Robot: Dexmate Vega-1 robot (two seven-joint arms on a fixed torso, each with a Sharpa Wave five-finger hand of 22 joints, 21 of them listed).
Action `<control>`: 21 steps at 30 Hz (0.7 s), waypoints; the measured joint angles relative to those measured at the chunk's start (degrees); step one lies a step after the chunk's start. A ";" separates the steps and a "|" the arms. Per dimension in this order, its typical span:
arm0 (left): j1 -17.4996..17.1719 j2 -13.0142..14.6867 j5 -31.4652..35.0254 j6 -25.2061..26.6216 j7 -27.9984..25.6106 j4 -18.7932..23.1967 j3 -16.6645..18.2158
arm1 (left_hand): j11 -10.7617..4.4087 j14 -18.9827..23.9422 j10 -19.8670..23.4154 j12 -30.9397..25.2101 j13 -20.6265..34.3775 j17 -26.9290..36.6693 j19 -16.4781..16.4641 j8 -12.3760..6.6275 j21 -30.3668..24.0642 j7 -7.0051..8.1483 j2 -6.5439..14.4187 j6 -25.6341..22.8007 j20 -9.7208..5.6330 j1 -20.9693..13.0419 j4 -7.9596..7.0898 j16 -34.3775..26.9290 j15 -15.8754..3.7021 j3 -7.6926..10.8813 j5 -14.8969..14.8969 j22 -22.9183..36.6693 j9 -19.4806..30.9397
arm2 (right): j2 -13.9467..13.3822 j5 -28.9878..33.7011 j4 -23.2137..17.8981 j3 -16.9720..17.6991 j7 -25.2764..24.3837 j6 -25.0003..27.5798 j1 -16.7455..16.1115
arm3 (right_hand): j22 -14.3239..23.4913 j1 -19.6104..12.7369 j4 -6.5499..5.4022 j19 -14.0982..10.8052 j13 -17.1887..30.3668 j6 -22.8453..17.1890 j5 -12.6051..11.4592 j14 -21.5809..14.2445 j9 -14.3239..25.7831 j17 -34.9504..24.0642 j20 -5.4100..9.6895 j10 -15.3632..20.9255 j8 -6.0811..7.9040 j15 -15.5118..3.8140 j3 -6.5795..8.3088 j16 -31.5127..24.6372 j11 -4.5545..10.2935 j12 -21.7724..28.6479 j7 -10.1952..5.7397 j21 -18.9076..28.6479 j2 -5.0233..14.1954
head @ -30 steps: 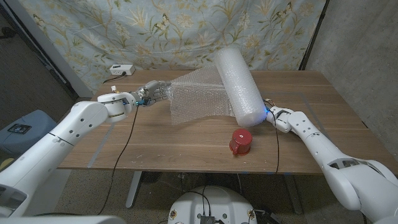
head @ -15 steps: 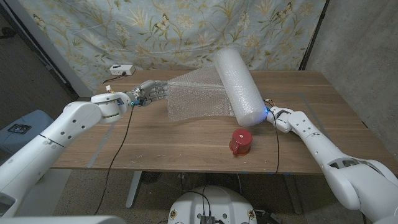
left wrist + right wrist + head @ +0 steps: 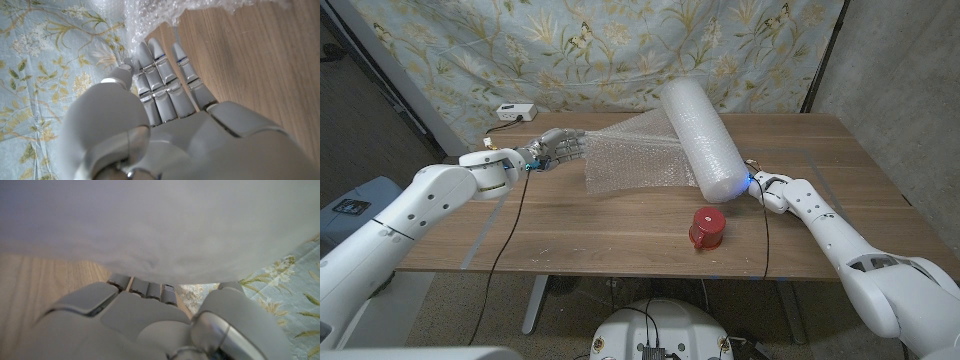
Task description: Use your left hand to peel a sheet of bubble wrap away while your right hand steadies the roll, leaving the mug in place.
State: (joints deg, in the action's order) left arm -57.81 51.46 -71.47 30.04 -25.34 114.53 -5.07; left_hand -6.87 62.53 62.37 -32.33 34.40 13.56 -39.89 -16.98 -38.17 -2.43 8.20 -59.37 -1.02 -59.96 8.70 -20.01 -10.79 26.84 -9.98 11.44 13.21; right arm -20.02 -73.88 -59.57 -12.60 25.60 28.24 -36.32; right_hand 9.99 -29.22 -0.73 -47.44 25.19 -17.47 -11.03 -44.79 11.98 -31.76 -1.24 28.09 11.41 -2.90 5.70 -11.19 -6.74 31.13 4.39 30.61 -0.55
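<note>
left hand (image 3: pixel 558 146): pinches the free edge of the bubble wrap sheet (image 3: pixel 635 163), at the sheet's far-left end.
right hand (image 3: pixel 767 188): under the roll, holding it up; fingers hidden, grip unclear.
roll (image 3: pixel 700 137): held up above the desk (image 3: pixel 620 225), long axis running away from the robot, right of the left hand.
pull direction: leftward, square to the roll, judging by the sheet.
mug (image 3: pixel 706 229): near the roll's near end.

The left arm reaches across from the near left, its hand (image 3: pixel 558 146) up off the table with fingers (image 3: pixel 161 80) straight and thumb pinching. The right arm stretches forward, its hand (image 3: pixel 767 186) under what it steadies.
</note>
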 measured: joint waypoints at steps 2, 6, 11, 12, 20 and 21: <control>-0.56 0.14 -0.24 -0.21 -0.07 0.31 0.52 | 0.00 -0.08 0.00 0.00 0.00 0.17 0.00 0.13 0.00 0.00 -0.08 0.00 0.00 -0.21 0.00 0.00 -0.08 0.00 -0.06 0.00 0.00 | -0.01 0.00 -0.14 0.05 -0.10 0.01 -0.10 | 0.00 0.00 0.00 0.00 0.00 0.00 0.00 0.06 0.00 0.17 0.00 0.00 0.00 0.06 0.00 0.00 0.00 0.00 0.00 0.00 0.00; -1.21 0.35 -0.60 -0.53 -0.26 0.67 1.12 | 0.00 -0.08 0.00 0.00 0.00 0.17 0.22 0.15 0.00 0.00 -0.08 0.00 -0.22 -0.21 0.23 0.00 -0.08 -0.24 -0.23 0.00 0.00 | -0.01 -0.02 -0.33 0.14 -0.22 0.01 -0.30 | 0.00 0.01 0.00 0.00 0.00 0.44 0.00 0.15 0.00 0.33 0.00 0.00 0.00 0.17 0.00 0.15 0.00 0.00 0.03 0.00 0.01; -2.55 0.91 -0.92 -0.87 -0.34 1.40 2.51 | 0.00 -0.08 0.00 0.00 0.25 0.43 0.47 0.25 0.00 0.00 -0.06 0.00 -0.35 -0.24 0.23 0.00 -0.08 -0.24 -0.24 0.00 0.00 | -0.01 -0.13 -0.31 0.18 -0.11 0.01 -0.39 | 0.00 0.55 0.00 0.32 -0.01 1.18 0.00 0.67 0.01 0.66 -0.32 -0.27 -0.43 0.70 -0.03 0.17 0.02 -0.42 -0.35 -0.34 -0.09; -2.55 0.91 -0.97 -0.99 -0.35 1.40 2.51 | 0.00 -0.08 0.00 0.00 0.26 0.43 0.62 0.26 0.00 0.00 -0.06 0.00 -0.20 -0.26 0.23 0.00 -0.08 -0.24 -0.24 0.01 0.00 | -0.01 -0.13 -0.21 0.18 -0.11 0.01 -0.39 | 0.00 1.07 -0.06 0.56 -0.01 1.45 0.00 1.10 0.01 0.73 -0.59 -0.79 -0.43 1.13 -0.43 0.17 -0.05 -0.72 -0.62 -0.57 -0.30; -4.17 1.81 -1.08 -1.33 -0.32 2.15 4.30 | 0.00 -0.08 0.00 0.34 0.26 0.43 0.83 0.46 -0.45 0.00 -0.01 0.00 0.00 -0.59 0.23 0.00 -0.07 -0.24 -0.24 0.01 0.00 | 0.09 0.26 1.49 -0.17 2.57 -0.58 0.31 | -0.01 2.54 -0.55 1.42 -0.01 3.18 -0.44 3.76 0.01 1.83 -2.06 -2.77 -0.43 2.92 -1.38 0.21 -0.72 -2.12 -0.92 -1.61 -0.89; -4.17 1.81 -1.08 -1.36 -0.29 2.15 4.30 | 0.00 -0.07 0.00 0.34 0.26 0.43 0.83 0.47 -0.45 0.00 -0.01 0.00 0.00 -0.59 0.23 0.00 -0.08 -0.24 -0.24 0.01 0.00 | 0.12 0.26 1.60 -0.21 2.57 -0.58 0.36 | -0.02 2.94 -0.62 1.42 -0.01 3.18 -0.44 3.92 -0.07 1.83 -2.07 -2.99 -0.43 3.09 -1.44 0.21 -0.93 -2.12 -0.92 -1.61 -0.97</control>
State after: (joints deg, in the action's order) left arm -61.99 53.28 -72.55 28.68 -25.63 116.68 -0.77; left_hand -6.87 62.46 62.37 -31.99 34.66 13.99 -39.07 -16.51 -38.61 -2.42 8.19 -59.37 -1.03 -60.55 8.93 -20.01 -10.87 26.60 -10.22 11.46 13.21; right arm -19.90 -73.62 -57.97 -12.81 28.17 27.66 -35.96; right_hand 9.98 -26.28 -1.35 -46.02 25.18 -14.29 -11.47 -40.87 11.91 -29.93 -3.30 25.10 10.98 0.19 4.26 -10.98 -7.67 29.00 3.47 29.00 -1.52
